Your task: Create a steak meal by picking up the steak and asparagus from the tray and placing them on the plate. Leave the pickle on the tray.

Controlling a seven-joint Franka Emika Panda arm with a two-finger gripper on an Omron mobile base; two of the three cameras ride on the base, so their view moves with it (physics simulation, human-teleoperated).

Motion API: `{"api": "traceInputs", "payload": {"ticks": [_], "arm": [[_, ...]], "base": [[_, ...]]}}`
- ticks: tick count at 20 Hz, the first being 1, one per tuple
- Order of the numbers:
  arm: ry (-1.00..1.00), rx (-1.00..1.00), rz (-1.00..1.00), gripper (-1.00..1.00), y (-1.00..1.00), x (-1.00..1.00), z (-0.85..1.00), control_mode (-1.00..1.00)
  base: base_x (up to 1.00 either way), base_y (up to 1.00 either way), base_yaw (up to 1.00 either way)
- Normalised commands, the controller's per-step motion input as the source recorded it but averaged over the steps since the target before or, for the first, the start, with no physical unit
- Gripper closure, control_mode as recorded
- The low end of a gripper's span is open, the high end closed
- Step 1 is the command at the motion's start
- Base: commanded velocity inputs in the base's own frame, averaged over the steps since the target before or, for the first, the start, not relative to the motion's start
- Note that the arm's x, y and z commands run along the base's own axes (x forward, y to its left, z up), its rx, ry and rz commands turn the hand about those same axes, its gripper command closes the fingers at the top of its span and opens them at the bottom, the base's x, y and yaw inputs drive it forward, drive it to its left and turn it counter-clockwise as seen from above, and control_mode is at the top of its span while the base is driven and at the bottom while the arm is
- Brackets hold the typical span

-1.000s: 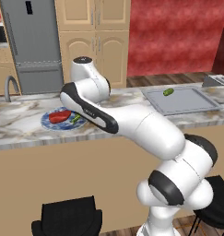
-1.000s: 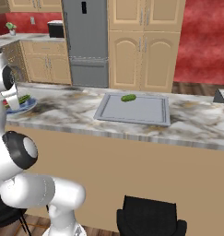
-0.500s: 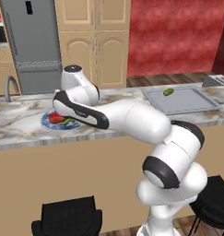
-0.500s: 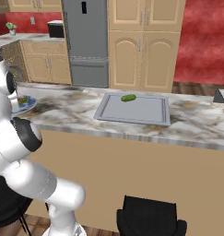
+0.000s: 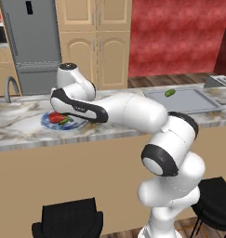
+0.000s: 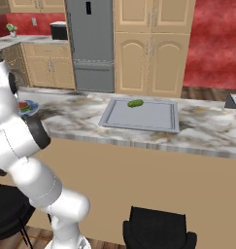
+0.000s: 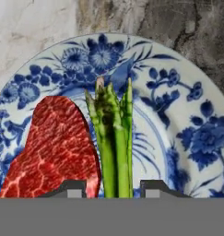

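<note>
The blue and white plate [image 7: 187, 120] lies right under my hand on the marble counter. The red steak [image 7: 53, 156] rests on its left half. The green asparagus [image 7: 112, 133] lies beside the steak and runs between my fingertips [image 7: 76, 188]. My gripper [image 7: 114, 189] is open, with a narrow gap on each side of the stalk. From the left base view, the plate [image 5: 47, 123] with the steak [image 5: 54, 116] sits under my wrist. The pickle [image 5: 169, 93] lies on the grey tray [image 5: 198, 103] at the far right, and again pickle [image 6: 135, 103] on tray [image 6: 139, 119].
A sink tap [image 5: 9, 86] stands at the counter's left end. Behind the counter are a grey fridge [image 5: 28, 42] and wooden cabinets [image 5: 93, 42]. Black stools [image 5: 68, 218] stand in front of the counter below.
My arm has swung left and down over the plate. The jaws are open, and the asparagus still lies loose on the plate.
</note>
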Motion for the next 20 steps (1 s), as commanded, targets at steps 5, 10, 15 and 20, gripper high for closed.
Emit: {"api": "traceInputs", "payload": {"ticks": [5, 10, 15, 20], "arm": [[0.0, 0.0, -0.01, -1.0, -0.14, -0.18, 0.32, -1.0], [0.0, 0.04, -0.04, -1.0, -0.74, -0.64, 0.41, -1.0], [-0.06, 0.14, -0.05, -1.0, -1.0, -0.98, 0.06, -1.0], [-0.26, 0.19, -0.01, -1.0, -1.0, -1.0, -0.01, -1.0]], "base": [[0.0, 0.0, 0.0], [0.0, 0.0, 0.0], [0.0, 0.0, 0.0], [0.0, 0.0, 0.0]]}}
